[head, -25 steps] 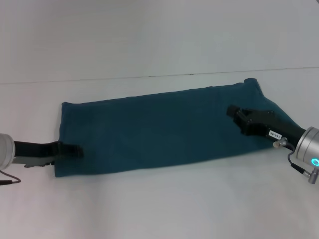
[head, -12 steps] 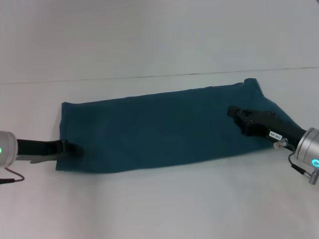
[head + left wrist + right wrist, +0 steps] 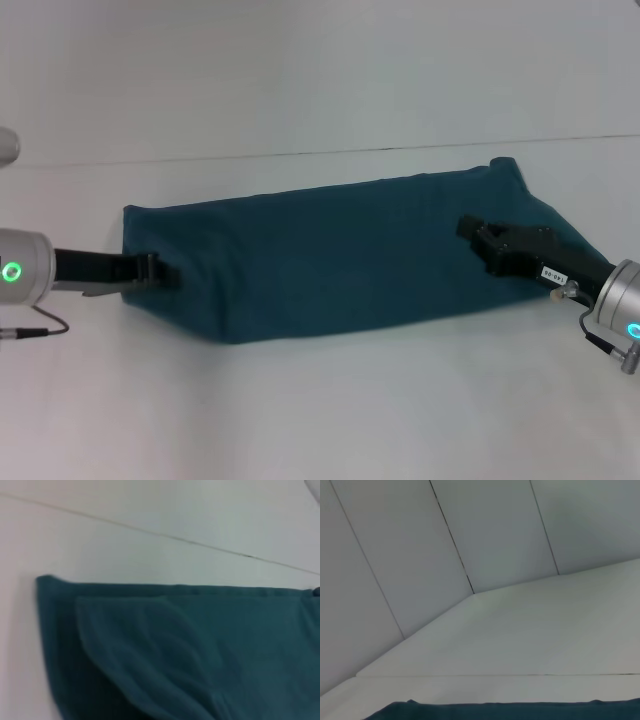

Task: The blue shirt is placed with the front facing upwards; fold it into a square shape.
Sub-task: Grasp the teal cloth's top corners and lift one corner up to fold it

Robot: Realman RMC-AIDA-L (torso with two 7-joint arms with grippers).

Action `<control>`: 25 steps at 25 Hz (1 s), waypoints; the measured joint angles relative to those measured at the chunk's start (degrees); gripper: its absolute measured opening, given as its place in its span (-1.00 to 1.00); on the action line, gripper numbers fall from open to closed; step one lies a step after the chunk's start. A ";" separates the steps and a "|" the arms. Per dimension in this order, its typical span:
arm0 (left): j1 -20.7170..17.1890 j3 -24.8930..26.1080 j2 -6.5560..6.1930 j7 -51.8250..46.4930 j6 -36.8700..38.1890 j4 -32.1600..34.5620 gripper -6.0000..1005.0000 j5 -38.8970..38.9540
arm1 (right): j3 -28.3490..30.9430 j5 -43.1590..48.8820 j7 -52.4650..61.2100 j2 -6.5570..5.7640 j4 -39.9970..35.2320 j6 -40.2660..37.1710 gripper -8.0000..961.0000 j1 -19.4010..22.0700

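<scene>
Shirt [image 3: 340, 255] lies as long narrow band across white table [image 3: 320, 410], from 9 o'clock to 2 o'clock of scene.

Left gripper [image 3: 160, 272] at 9 o'clock end, closed on shirt corner, raised off table; probably to carry this end over toward other end, making band shorter, nearer to square.

Right gripper [image 3: 472, 228] at 3 o'clock, over other end of band; open or closed, cannot tell. Whether it holds cloth or only hovers above it, cannot tell either.

Fabric: soft matte cotton, dark teal, limp; lifted corner sags in rounded folds.
</scene>
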State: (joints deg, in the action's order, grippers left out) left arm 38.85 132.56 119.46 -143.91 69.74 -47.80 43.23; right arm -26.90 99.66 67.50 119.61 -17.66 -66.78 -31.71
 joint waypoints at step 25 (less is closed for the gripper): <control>0.79 0.08 0.69 -1.26 5.35 -9.83 -0.93 0.04 | 0.80 -7.82 -22.15 0.89 15.43 9.23 -0.93 -10.97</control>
State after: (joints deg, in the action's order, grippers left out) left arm 39.64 132.64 120.15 -145.17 75.08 -57.63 43.27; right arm -26.10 91.85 45.35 120.50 -2.23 -57.54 -42.68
